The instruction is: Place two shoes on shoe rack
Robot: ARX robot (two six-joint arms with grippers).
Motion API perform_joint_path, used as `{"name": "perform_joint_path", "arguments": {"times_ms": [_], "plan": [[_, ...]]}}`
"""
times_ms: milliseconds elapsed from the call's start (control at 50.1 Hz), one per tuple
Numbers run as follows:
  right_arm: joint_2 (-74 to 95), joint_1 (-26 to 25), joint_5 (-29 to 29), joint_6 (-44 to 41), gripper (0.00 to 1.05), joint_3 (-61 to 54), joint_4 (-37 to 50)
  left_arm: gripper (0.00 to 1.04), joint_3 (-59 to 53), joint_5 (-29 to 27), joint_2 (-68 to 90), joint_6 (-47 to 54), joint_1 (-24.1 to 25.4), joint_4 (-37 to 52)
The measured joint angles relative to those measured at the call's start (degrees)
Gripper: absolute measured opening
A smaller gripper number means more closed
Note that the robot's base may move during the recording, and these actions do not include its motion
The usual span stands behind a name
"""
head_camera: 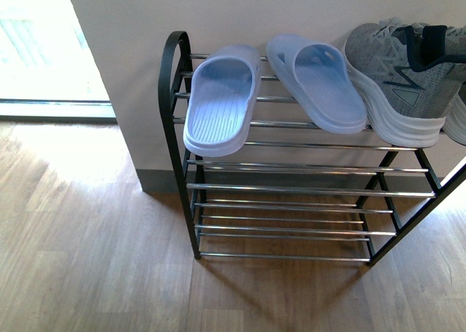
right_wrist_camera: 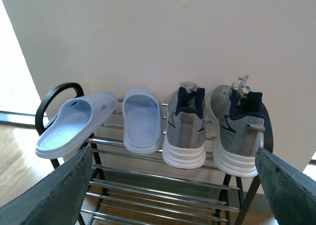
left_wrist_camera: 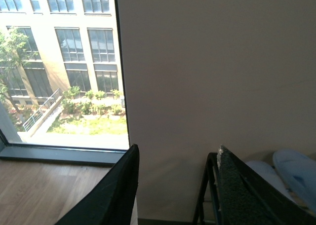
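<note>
Two grey knit sneakers with white soles stand side by side, heels outward, on the top tier of the shoe rack (right_wrist_camera: pixel 148 185): one (right_wrist_camera: pixel 185 126) in the middle, the other (right_wrist_camera: pixel 237 129) at the rack's end. In the front view one sneaker (head_camera: pixel 397 73) shows fully and the second only as a sliver at the frame edge. The rack (head_camera: pixel 291 190) has black side frames and chrome rods. My right gripper (right_wrist_camera: pixel 173 190) is open and empty, back from the rack. My left gripper (left_wrist_camera: pixel 175 195) is open and empty, facing the wall beside the rack's black frame (left_wrist_camera: pixel 205 195).
Two light blue slides (head_camera: pixel 222 99) (head_camera: pixel 317 81) lie on the top tier beside the sneakers, also seen in the right wrist view (right_wrist_camera: pixel 71 124) (right_wrist_camera: pixel 142 119). The lower tiers hold nothing. A beige wall (head_camera: pixel 291 12) stands behind the rack; a window (left_wrist_camera: pixel 64 67) is at the left, over wood floor (head_camera: pixel 87 259).
</note>
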Motion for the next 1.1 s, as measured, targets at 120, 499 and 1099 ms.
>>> {"name": "perform_joint_path", "arguments": {"times_ms": [120, 499, 1099], "plan": [[0.0, 0.0, 0.0, 0.0, 0.95, 0.0, 0.0, 0.19, -8.7, 2.3, -5.9, 0.3, 3.5, 2.7], [0.0, 0.0, 0.0, 0.0, 0.95, 0.0, 0.0, 0.01, -22.2, 7.9, -18.3, 0.6, 8.6, 3.7], [0.0, 0.0, 0.0, 0.0, 0.95, 0.0, 0.0, 0.01, -32.0, 13.5, -38.2, 0.7, 14.4, -5.7]]}}
